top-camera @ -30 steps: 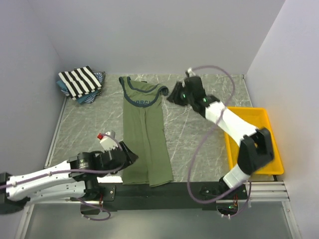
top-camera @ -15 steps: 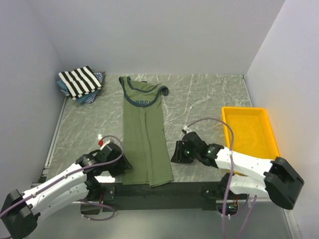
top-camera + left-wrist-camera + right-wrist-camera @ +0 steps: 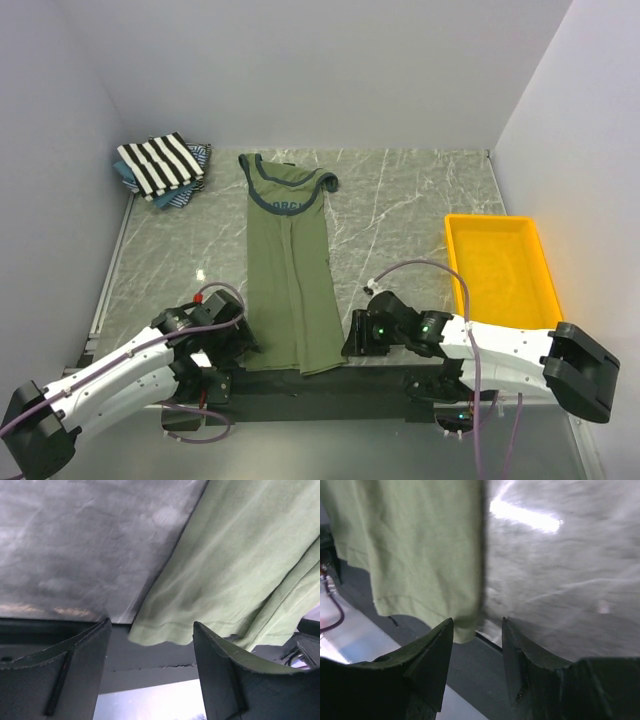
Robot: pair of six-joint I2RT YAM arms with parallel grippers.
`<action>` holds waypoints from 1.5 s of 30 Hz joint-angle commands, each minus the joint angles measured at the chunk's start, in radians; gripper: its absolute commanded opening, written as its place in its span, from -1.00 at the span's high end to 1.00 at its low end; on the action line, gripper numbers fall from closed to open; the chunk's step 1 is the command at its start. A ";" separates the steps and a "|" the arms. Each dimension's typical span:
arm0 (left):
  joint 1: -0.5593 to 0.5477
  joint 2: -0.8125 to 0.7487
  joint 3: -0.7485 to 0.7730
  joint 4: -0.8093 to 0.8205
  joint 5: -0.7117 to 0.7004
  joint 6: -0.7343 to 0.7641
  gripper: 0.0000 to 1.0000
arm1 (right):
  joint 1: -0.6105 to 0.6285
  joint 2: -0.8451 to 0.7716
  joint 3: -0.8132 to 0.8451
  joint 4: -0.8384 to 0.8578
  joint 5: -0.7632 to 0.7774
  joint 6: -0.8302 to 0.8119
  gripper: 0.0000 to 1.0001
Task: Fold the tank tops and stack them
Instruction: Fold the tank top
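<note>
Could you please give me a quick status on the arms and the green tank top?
Left gripper, right gripper: jaws open, empty, at the hem corners. Olive tank top flat, ungripped. Nothing obstructing.

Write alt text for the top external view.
An olive green tank top lies flat lengthwise on the marble table, hem at the near edge, with the left hand and right hand low beside its bottom corners. A striped tank top sits on a folded pile in the far left corner; a yellow tray is at the right.
</note>
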 commanded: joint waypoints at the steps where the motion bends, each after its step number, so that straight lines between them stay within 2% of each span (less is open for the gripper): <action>1: 0.004 0.008 0.061 -0.096 0.009 0.022 -0.44 | 0.039 0.034 -0.013 0.092 -0.020 0.050 -0.02; 8: 0.004 0.074 0.000 -0.010 0.081 0.045 -0.32 | 0.101 0.132 -0.013 0.149 -0.027 0.101 -0.02; 14: 0.004 0.079 -0.031 0.025 0.102 0.051 -0.14 | 0.156 0.138 -0.042 0.152 -0.017 0.162 -0.01; 17: 0.004 0.079 -0.060 0.073 0.132 0.057 0.06 | 0.173 0.175 -0.021 0.142 -0.006 0.162 0.02; 18: 0.004 0.077 -0.065 0.082 0.136 0.060 0.22 | 0.171 0.184 -0.004 0.140 0.000 0.159 0.06; 20: 0.004 0.073 -0.060 0.088 0.136 0.064 0.32 | 0.174 0.203 0.016 0.120 0.011 0.157 0.11; 21: 0.004 0.068 -0.046 0.085 0.130 0.075 0.46 | 0.174 0.207 0.033 0.112 0.025 0.153 0.14; 23: 0.004 0.063 -0.029 0.082 0.110 0.090 0.54 | 0.173 0.206 0.053 0.076 0.043 0.147 0.21; 25: 0.004 0.059 -0.006 0.083 0.104 0.098 0.74 | 0.173 0.203 0.085 0.034 0.064 0.135 0.34; 26: 0.005 0.054 0.010 0.087 0.101 0.106 0.94 | 0.174 0.200 0.106 0.020 0.072 0.125 0.54; 27: 0.004 0.051 0.020 0.084 0.096 0.110 0.99 | 0.173 0.197 0.117 -0.005 0.080 0.121 0.64; 29: 0.004 0.047 0.047 0.073 0.089 0.124 0.99 | 0.173 0.184 0.139 -0.027 0.083 0.113 0.85; 33: 0.004 0.046 0.073 0.051 0.107 0.135 0.99 | 0.177 0.146 0.157 -0.076 0.069 0.101 0.97; 37: -0.001 0.036 0.073 0.027 0.145 0.126 0.99 | 0.223 0.120 0.194 -0.134 0.077 0.108 1.00; 38: -0.019 -0.002 0.081 -0.004 0.149 0.095 0.99 | 0.289 0.114 0.220 -0.157 0.095 0.142 1.00; 40: -0.028 -0.016 0.083 -0.018 0.150 0.083 0.99 | 0.304 0.111 0.225 -0.165 0.098 0.153 1.00; 45: -0.149 -0.092 0.101 -0.076 0.132 -0.021 0.99 | 0.409 0.106 0.275 -0.206 0.126 0.211 1.00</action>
